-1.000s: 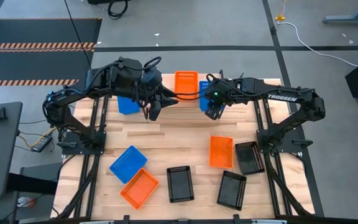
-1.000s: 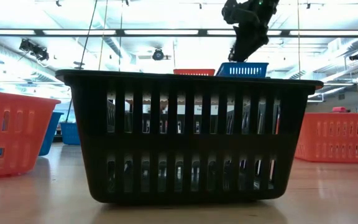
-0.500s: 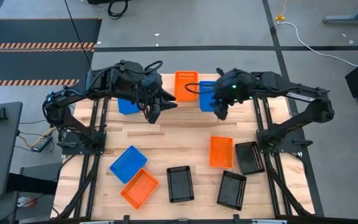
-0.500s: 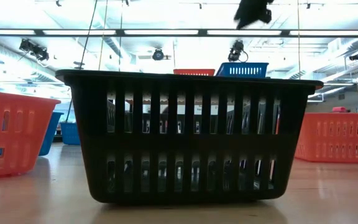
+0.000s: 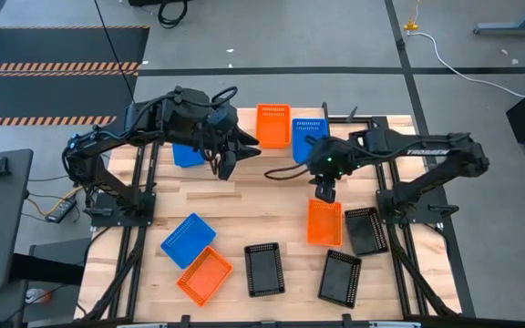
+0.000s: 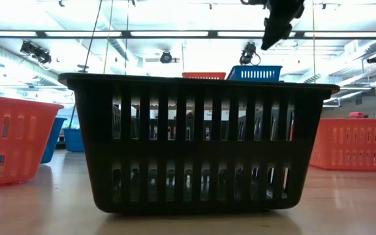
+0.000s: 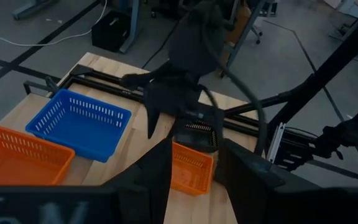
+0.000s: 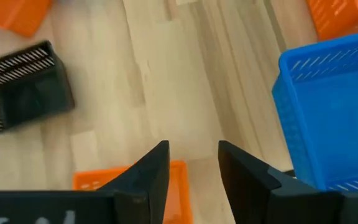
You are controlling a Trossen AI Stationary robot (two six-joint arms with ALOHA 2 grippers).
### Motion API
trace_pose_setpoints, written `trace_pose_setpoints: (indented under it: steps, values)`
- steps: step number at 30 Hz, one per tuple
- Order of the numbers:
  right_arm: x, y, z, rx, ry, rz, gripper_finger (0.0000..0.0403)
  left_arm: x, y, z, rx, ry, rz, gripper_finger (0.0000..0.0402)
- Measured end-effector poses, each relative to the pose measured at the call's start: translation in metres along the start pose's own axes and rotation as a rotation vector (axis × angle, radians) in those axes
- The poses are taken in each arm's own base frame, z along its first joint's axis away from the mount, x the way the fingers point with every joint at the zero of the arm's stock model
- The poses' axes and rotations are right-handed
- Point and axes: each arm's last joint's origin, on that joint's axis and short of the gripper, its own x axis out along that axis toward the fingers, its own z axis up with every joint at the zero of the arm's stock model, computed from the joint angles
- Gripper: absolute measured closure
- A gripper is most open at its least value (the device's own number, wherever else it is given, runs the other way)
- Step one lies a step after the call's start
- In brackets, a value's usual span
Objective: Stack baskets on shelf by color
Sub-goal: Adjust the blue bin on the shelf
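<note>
My right gripper [image 5: 324, 189] [image 8: 194, 155] [image 6: 269, 42] is open and hangs above the far end of an orange basket [image 5: 324, 221] [image 8: 129, 177] on the table, touching nothing. My left gripper [image 5: 226, 164] [image 7: 196, 155] is open and waits in the air near the far edge. At the far edge a blue basket [image 5: 188, 152], an orange basket [image 5: 273, 125] and a second blue basket [image 5: 306, 137] [image 8: 334, 112] stand in a row. I cannot tell the shelf under them apart from the table top.
On the table's near half lie a blue basket [image 5: 189, 240], two orange baskets [image 5: 204, 275] and three black baskets [image 5: 264, 270] [image 5: 339, 277] [image 5: 365, 230]. Bare wood [image 5: 272, 196] lies between the two groups. One black basket [image 6: 198, 143] fills the low view.
My right gripper has left the blue basket at the far edge and swung toward the near edge until it hangs over an orange basket on the table. The blue basket has stayed where it was.
</note>
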Motion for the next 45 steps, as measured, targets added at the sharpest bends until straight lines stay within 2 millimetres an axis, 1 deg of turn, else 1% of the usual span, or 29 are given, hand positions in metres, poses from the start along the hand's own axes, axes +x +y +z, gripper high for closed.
trace_pose_setpoints:
  steps: [3,8,30,36,42,45]
  values:
    - [0.011,-0.005,-0.002,-0.008,0.032,-0.023,0.0277,0.0,0.0,0.001,0.001,-0.009,-0.002,0.026]
    - [0.022,-0.021,-0.004,0.045,0.042,-0.068,0.0295,0.0,0.0,0.001,0.0,-0.013,-0.004,0.026]
    - [0.02,-0.069,0.004,0.164,-0.03,-0.194,0.03,0.0,-0.001,0.001,-0.026,-0.012,-0.007,0.026]
    - [0.02,-0.074,0.007,0.182,-0.059,-0.202,0.03,0.0,-0.001,0.001,-0.033,-0.012,-0.007,0.026]
    - [0.02,-0.073,0.007,0.181,-0.057,-0.17,0.03,0.0,-0.001,0.001,-0.027,-0.011,-0.006,0.0263]
    - [0.019,-0.072,0.005,0.196,-0.047,-0.141,0.03,0.0,0.001,-0.003,0.0,0.03,0.02,0.0269]
